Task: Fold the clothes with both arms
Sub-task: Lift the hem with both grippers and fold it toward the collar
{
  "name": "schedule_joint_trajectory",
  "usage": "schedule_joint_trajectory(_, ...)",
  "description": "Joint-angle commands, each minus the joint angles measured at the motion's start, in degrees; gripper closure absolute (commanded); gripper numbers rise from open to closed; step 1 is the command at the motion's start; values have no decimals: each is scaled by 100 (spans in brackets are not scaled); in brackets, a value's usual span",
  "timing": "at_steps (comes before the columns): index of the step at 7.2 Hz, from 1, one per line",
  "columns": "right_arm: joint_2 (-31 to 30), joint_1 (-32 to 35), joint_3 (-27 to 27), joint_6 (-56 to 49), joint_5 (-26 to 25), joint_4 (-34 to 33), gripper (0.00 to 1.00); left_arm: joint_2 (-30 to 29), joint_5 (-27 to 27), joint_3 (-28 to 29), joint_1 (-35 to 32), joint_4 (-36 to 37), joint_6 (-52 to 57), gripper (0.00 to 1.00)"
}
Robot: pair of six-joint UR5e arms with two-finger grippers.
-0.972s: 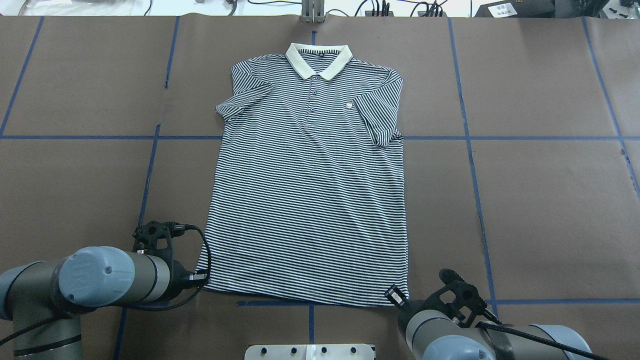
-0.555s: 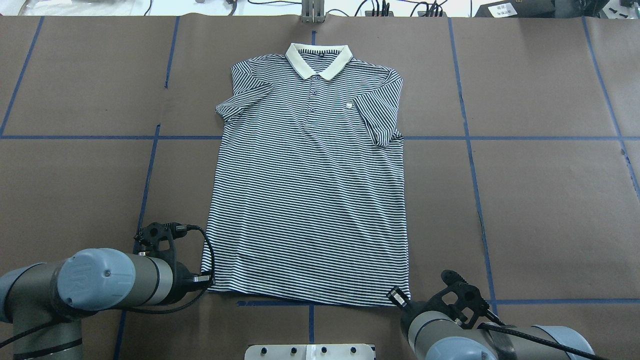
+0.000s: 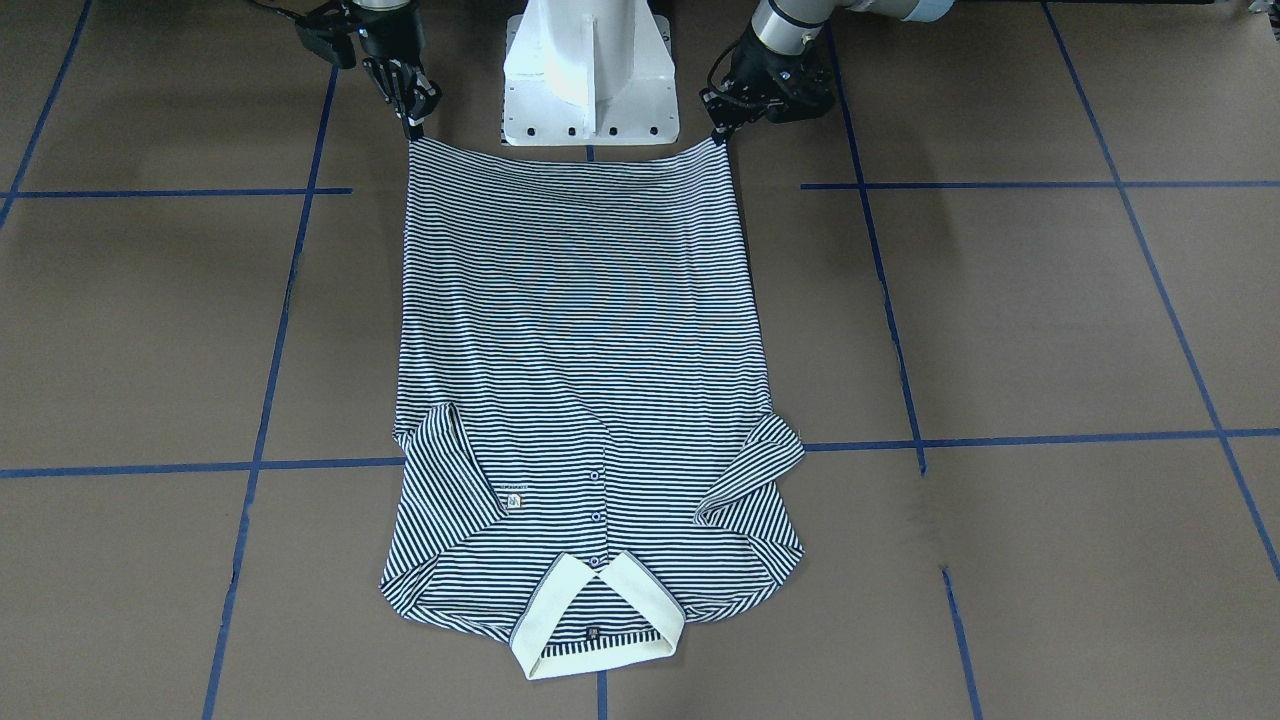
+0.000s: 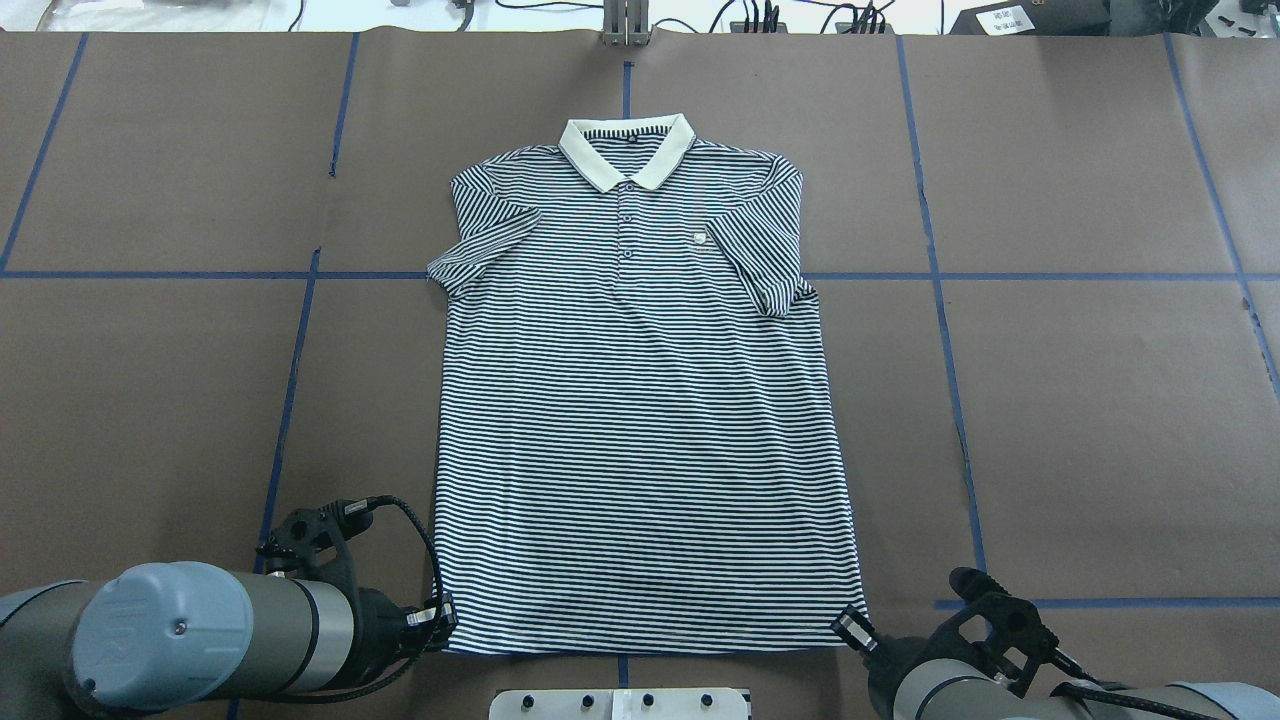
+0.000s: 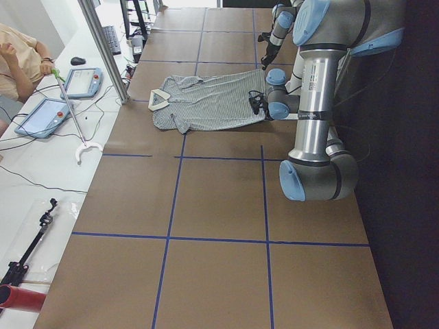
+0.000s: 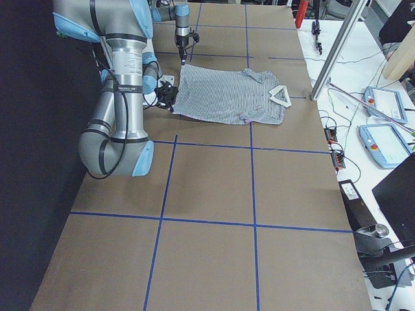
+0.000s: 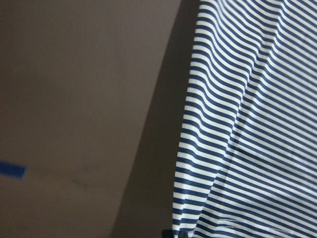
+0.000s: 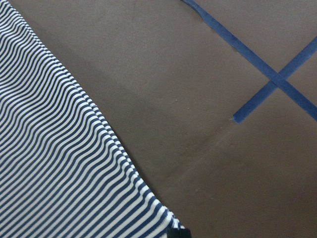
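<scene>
1. So, my polo shirt lies face up on the brown surface. Its buttons show, and its cream collar is at the end far from the robot.
2. Both short sleeves look turned in over the chest, the left sleeve and the right sleeve. I think that small part of the job is done.
3. My left arm reaches the near left corner of the hem. Its jaws are pinched tight on that corner. In the left wrist view the striped cloth runs right down to the black tip. A dark shadow lies under the cloth edge, so the corner looks lifted a little.
4. My right arm does the same at the other near corner. Its jaws are pinched on the cloth too, and the right wrist view shows the same shadow.
5. From the front, the hem sags in the middle between the two arms, just in front of the white base.
6. Done, I think: the shirt is smooth, the sleeves are in, and both corners are held.
7. Left to do: the big fold. No part of the body is folded over yet. I judge that the hem has to go up and over toward the collar. Both arms should move together so it lands straight.
</scene>
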Motion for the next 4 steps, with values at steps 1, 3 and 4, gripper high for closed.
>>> schedule_joint_trajectory(1, 17, 388, 172, -438, 2, 4, 100, -89, 29, -175, 58, 10, -124, 100)
schedule_joint_trajectory(3, 743, 1273, -221, -1578, 98, 4, 100, -360, 39, 35, -640, 45, 398, 100)
schedule_joint_trajectory(4, 1260, 1992, -833, -2254, 412, 48, 100, -693, 38, 315, -1149, 411, 1135, 100)
